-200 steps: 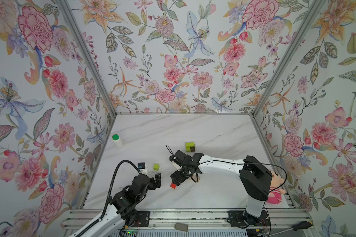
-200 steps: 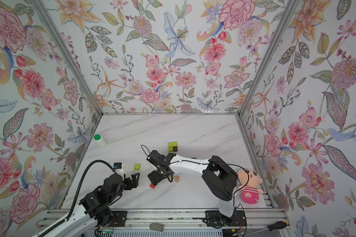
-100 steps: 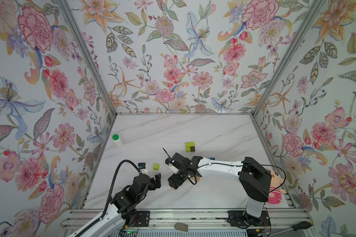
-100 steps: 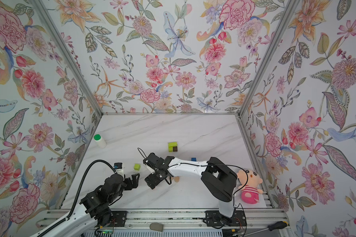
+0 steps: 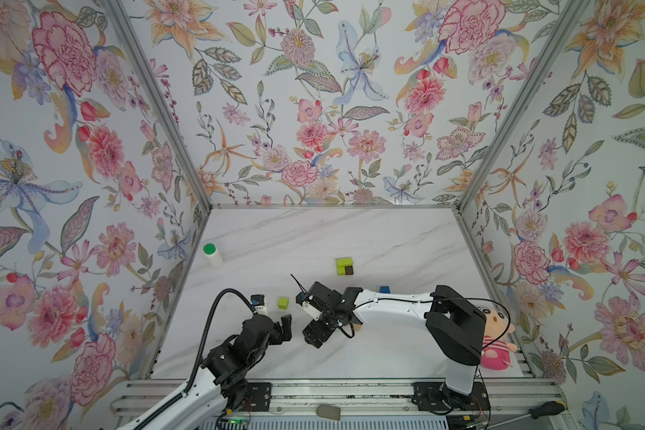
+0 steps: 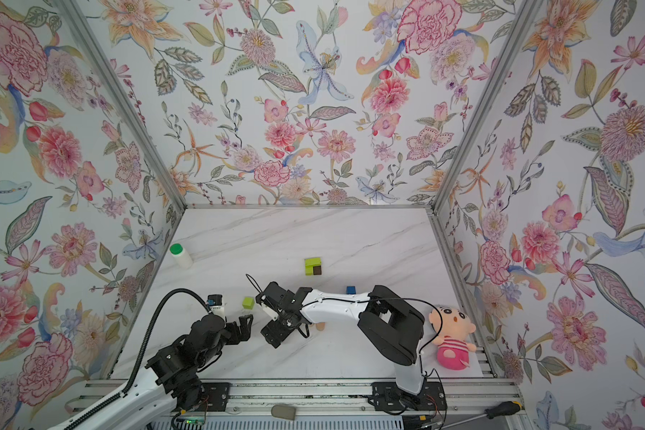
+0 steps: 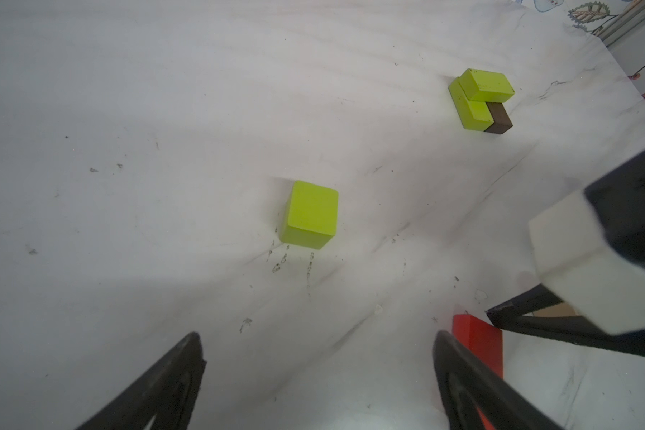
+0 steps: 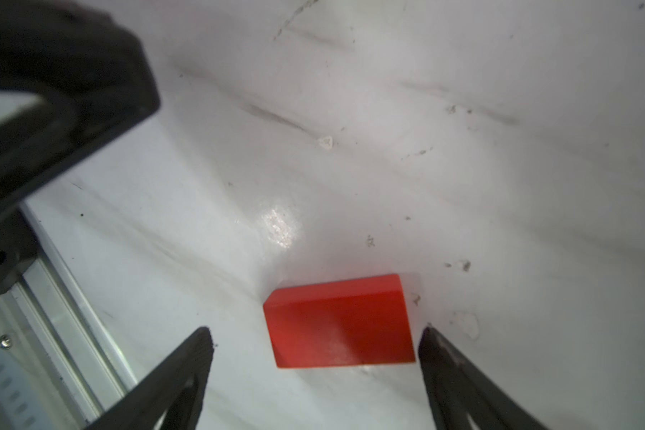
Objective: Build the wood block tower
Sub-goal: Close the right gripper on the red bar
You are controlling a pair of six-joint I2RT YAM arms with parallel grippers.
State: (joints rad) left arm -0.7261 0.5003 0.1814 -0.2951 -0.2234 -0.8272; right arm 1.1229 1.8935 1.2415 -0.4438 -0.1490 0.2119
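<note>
Tabletop: white marble-look, smooth, glossy w/ a glare spot, dark scuffs. Red block: painted, smooth, slight sheen. Yellow-green cube & dark brown block: matt paint. Plush doll at right edge: soft cloth. Bottle near left edge: smooth white plastic. Front rail: bare metal.

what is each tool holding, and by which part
Nothing. The right tool stands open astride the red block, not gripping it; the left tool is open and empty.
</note>
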